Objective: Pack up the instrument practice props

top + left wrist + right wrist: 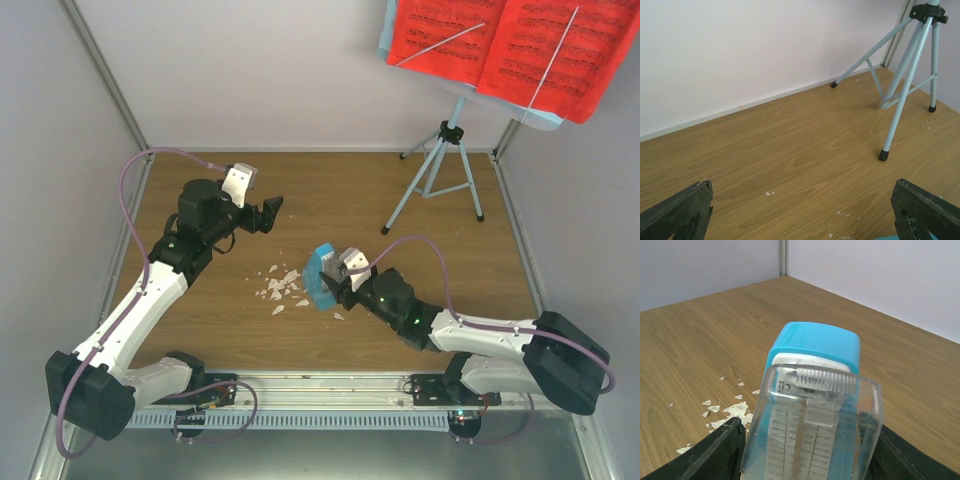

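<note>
Right gripper (338, 278): is clasping the small blue box (815, 347) between its two black fingers (715, 452), one on each side, over the middle of the table (470, 270).
Small blue box: is sitting upright in that grip, with its rounded blue top pointing away from the wrist. From above it seems to be hanging just over the wood rather than resting on it, though the view does not settle this.
Clear piece (812, 435): is covering the near face of the box, with a ribbed bar and a printed scale showing through it.
Left gripper (268, 212): is hovering over the left half of the table with its fingers spread wide and nothing between them.
Music stand (440, 165): is standing on its tripod legs at the far right corner, well apart from both grippers.
Red sheet-music pages (510, 45): are lying open on the stand's plate, pinned by two thin wire arms.
White scraps (282, 285): are lying scattered on the wood just left of the box.
</note>
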Action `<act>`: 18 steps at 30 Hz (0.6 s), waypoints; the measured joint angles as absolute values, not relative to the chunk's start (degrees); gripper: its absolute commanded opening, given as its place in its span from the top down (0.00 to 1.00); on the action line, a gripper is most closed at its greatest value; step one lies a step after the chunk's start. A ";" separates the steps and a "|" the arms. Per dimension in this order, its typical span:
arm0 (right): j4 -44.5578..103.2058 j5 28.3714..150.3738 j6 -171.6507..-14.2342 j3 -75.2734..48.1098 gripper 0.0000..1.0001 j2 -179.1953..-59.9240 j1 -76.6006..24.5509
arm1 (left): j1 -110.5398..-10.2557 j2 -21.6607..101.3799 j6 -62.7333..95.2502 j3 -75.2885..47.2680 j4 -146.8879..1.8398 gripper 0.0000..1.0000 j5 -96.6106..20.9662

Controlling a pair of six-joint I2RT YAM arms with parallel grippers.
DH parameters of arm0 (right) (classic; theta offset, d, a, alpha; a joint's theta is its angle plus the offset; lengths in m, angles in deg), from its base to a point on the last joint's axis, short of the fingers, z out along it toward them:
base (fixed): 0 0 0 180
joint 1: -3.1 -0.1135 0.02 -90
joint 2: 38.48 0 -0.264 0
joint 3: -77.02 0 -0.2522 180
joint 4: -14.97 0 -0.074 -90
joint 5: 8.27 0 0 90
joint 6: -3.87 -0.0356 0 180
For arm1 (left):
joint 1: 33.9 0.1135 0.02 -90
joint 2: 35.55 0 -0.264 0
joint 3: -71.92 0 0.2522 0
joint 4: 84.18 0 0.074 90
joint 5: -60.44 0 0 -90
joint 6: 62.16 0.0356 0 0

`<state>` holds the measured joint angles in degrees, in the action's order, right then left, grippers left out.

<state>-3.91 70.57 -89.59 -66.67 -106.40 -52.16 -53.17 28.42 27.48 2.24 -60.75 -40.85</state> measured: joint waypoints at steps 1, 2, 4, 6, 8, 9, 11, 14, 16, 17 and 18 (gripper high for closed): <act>-3.91 70.60 -89.59 -66.67 0.40 -106.42 -52.16 | -53.17 28.42 27.48 2.24 -60.75 0.03 -40.85; -3.94 70.64 -89.59 -66.67 0.40 -106.44 -52.16 | -53.17 28.42 27.48 2.24 -60.75 0.03 -40.85; -4.37 70.66 -89.59 -66.67 0.40 -106.75 -52.16 | -53.17 28.42 27.48 2.24 -60.75 0.03 -40.85; -5.01 70.68 -89.59 -66.67 0.40 -107.27 -52.16 | -53.17 28.42 27.48 2.24 -60.75 0.03 -40.85; -5.79 70.68 -89.59 -66.67 0.40 -107.84 -52.16 | -53.17 28.42 27.48 2.24 -60.75 0.03 -40.85; -6.12 70.66 -89.59 -66.67 0.40 -108.08 -52.16 | -53.17 28.42 27.48 2.24 -60.75 0.03 -40.85; -6.93 70.66 -89.57 -66.67 0.40 -108.65 -52.16 | -53.17 28.42 27.48 2.24 -60.75 0.03 -40.85; -8.13 70.64 -89.59 -66.67 0.40 -109.50 -52.10 | -53.17 28.42 27.48 2.24 -60.75 0.03 -40.87; -8.64 70.64 -89.59 -66.67 0.40 -109.90 -52.10 | -53.17 28.42 27.48 2.24 -60.75 0.03 -40.85; -8.83 70.64 -89.57 -66.67 0.40 -110.03 -52.10 | -53.17 28.42 27.48 2.24 -60.75 0.03 -40.87; -9.07 70.62 -89.59 -66.67 0.40 -110.20 -52.10 | -53.17 28.42 27.48 2.22 -60.75 0.03 -40.87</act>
